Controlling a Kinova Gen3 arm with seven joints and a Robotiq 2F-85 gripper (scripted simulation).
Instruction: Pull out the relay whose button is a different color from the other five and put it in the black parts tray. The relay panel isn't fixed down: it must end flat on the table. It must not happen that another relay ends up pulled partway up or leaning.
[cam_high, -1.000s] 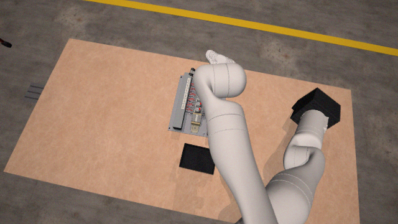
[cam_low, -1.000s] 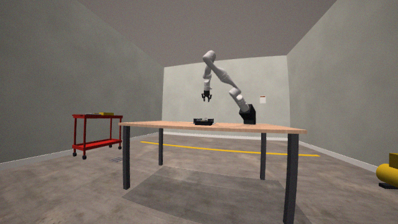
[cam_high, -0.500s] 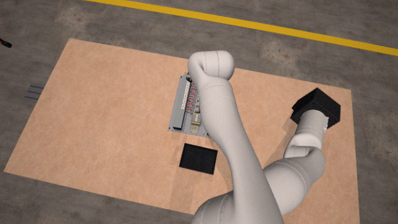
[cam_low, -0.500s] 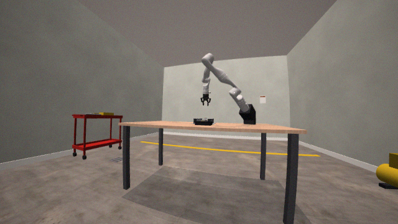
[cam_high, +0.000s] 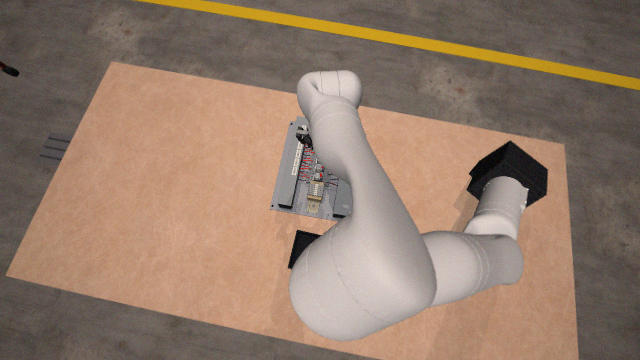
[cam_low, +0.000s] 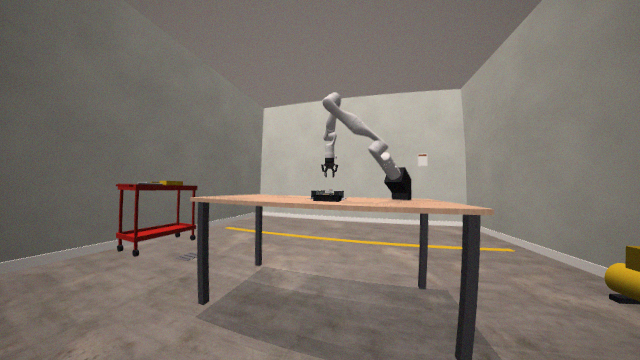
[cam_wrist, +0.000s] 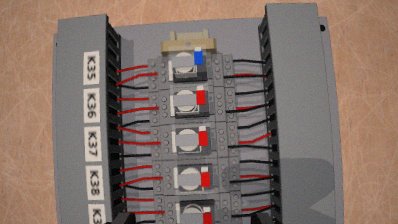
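Note:
The grey relay panel (cam_high: 285, 172) (cam_wrist: 145, 42) lies flat on the wooden table (cam_high: 150, 200) (cam_low: 250, 200). In the wrist view its relays stand in a column between two wire ducts labelled K35 to K38. The relay with the blue button (cam_wrist: 190, 68) is at the top of the column, next to a tan end clamp (cam_wrist: 189, 44). The relays below it (cam_wrist: 190, 102) have red buttons. My gripper (cam_low: 328, 173) (cam_wrist: 194, 220) is open and empty. It hangs above the panel, pointing down, with only its fingertips at the wrist view's bottom edge. The black parts tray (cam_high: 300, 245) lies near the panel's clamp end, partly hidden by my arm.
My arm's black base (cam_high: 520, 165) (cam_low: 400, 187) stands at the table's right end. My arm covers much of the table's front in the top view. A red cart (cam_low: 155, 210) stands on the floor away from the table.

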